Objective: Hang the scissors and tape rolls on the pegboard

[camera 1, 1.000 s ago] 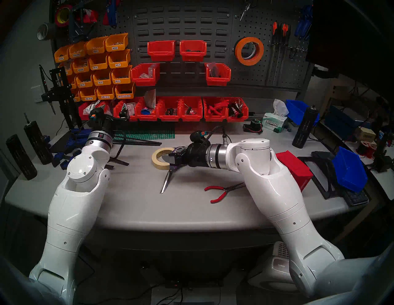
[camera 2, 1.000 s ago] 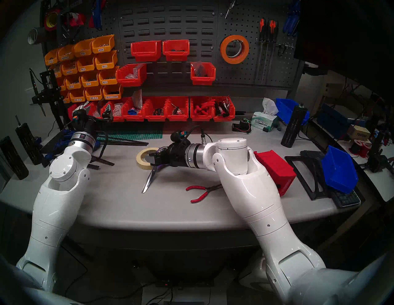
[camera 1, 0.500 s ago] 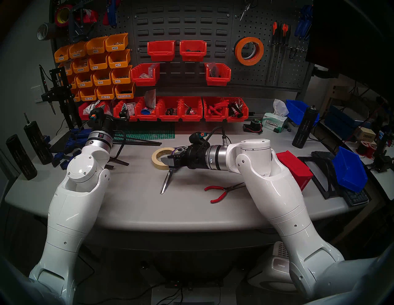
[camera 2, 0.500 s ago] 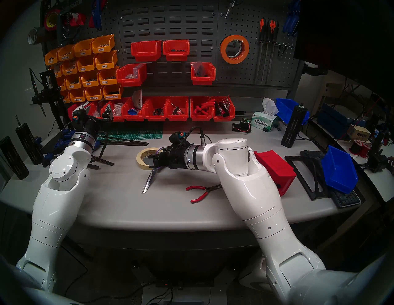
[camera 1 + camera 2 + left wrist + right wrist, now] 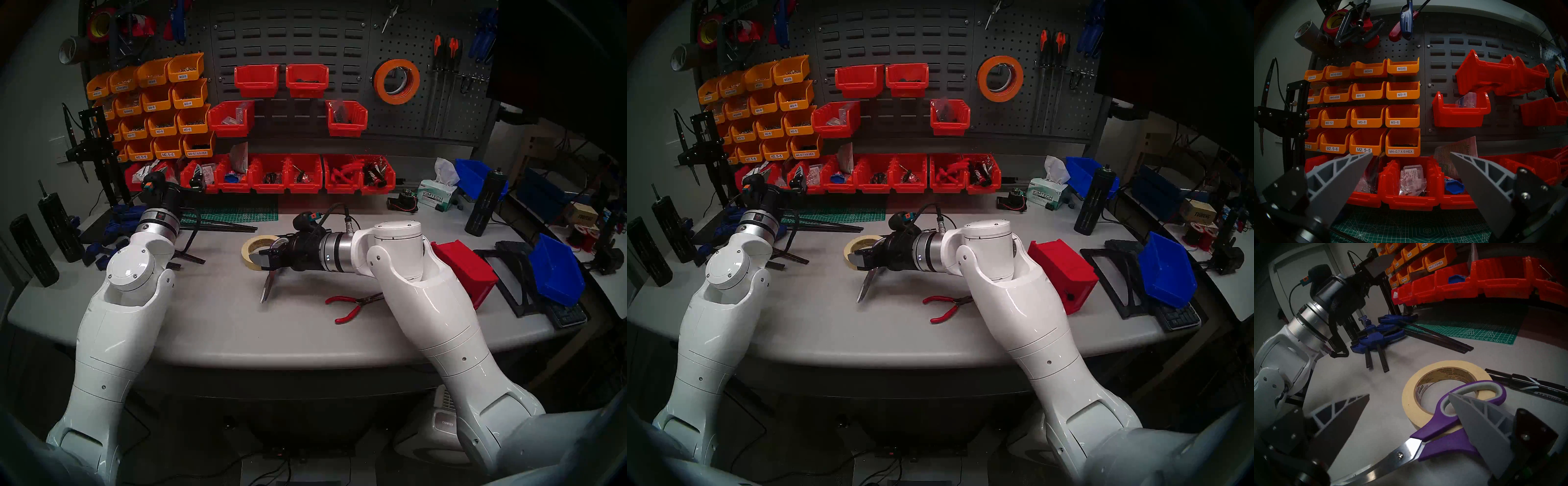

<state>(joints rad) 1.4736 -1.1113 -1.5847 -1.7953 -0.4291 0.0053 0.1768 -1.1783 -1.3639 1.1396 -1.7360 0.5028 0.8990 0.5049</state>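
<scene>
The scissors (image 5: 1440,428), purple-handled with silver blades (image 5: 268,288) (image 5: 866,286), lie partly on the cream tape roll (image 5: 249,253) (image 5: 851,247) (image 5: 1407,395) mid-table. My right gripper (image 5: 271,253) (image 5: 864,256) (image 5: 1408,394) is open, and one grey finger (image 5: 1474,412) pokes through the upper handle loop. The other finger hangs over bare table. An orange tape roll (image 5: 379,83) (image 5: 981,79) hangs on the pegboard (image 5: 400,115) (image 5: 1007,118). My left gripper (image 5: 196,183) (image 5: 798,183) (image 5: 1411,153) is open and empty, facing the bins at the back left.
Red-handled pliers (image 5: 346,305) lie right of the scissors by my right forearm. A red bin (image 5: 468,268) sits behind the right elbow. A black marker (image 5: 1525,383) lies beyond the cream roll. Blue clamps (image 5: 1376,334) and a green cutting mat (image 5: 237,212) lie at the back left.
My right gripper has slid left and rolled, with its finger in the scissors' handle loop. The blade tip has swung and drawn in toward the gripper. The left arm has not moved.
</scene>
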